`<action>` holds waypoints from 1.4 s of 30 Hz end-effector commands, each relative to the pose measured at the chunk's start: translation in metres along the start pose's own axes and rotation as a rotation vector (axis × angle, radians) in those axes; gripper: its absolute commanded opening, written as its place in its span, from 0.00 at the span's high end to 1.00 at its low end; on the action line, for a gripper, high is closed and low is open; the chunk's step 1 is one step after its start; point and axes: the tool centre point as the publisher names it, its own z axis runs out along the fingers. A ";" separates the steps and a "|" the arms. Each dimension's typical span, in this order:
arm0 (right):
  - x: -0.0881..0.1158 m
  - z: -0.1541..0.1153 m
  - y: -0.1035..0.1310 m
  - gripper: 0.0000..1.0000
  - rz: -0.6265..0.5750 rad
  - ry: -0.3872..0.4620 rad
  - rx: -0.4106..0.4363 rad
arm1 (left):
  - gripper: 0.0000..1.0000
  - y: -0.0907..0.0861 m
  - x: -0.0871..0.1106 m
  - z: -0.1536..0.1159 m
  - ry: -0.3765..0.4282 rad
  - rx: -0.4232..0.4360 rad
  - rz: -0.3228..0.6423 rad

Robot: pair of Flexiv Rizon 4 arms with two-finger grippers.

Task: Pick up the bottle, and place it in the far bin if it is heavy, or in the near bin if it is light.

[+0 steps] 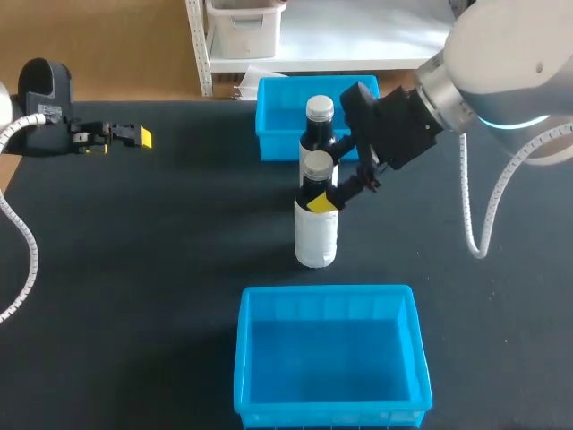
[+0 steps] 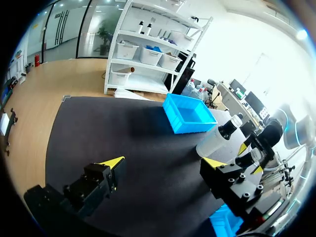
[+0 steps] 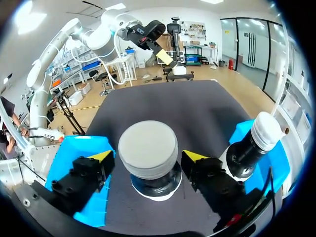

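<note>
Two bottles stand mid-table. The nearer one has a white body, dark neck and pale cap. My right gripper is at its neck. In the right wrist view the cap sits between the yellow-tipped fingers of this gripper, which stand open with a small gap on either side. A second, similar bottle stands just behind, against the far bin. The near bin is empty. My left gripper hovers open and empty at the table's far left.
The far blue bin sits at the table's back edge and the near blue bin at its front edge, both in line with the bottles. My right arm's cable hangs over the table's right side.
</note>
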 end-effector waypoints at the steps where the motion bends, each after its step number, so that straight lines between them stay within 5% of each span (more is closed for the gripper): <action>1: 0.000 0.002 -0.003 0.24 -0.001 -0.002 -0.001 | 0.00 0.000 0.000 0.000 0.000 0.000 0.000; 10: -0.001 0.002 -0.005 0.50 -0.006 -0.003 0.004 | 0.00 0.000 0.000 0.000 0.000 0.000 0.000; 23: -0.001 0.004 -0.005 0.55 -0.006 -0.003 0.002 | 0.00 0.000 0.000 0.000 0.000 0.000 0.000; 27: -0.001 0.004 -0.004 0.45 -0.007 -0.002 0.001 | 0.00 0.000 0.000 0.000 0.000 0.000 0.000; 28: -0.001 0.004 -0.004 0.14 -0.008 -0.001 0.000 | 0.00 0.000 0.000 0.000 0.000 0.000 0.000; 29: -0.001 0.004 -0.004 0.00 -0.009 0.000 -0.002 | 0.00 0.000 0.000 0.000 0.000 0.000 0.000; 42: 0.005 0.006 -0.003 0.00 0.001 -0.004 -0.002 | 0.00 0.000 0.000 0.000 0.000 0.000 0.000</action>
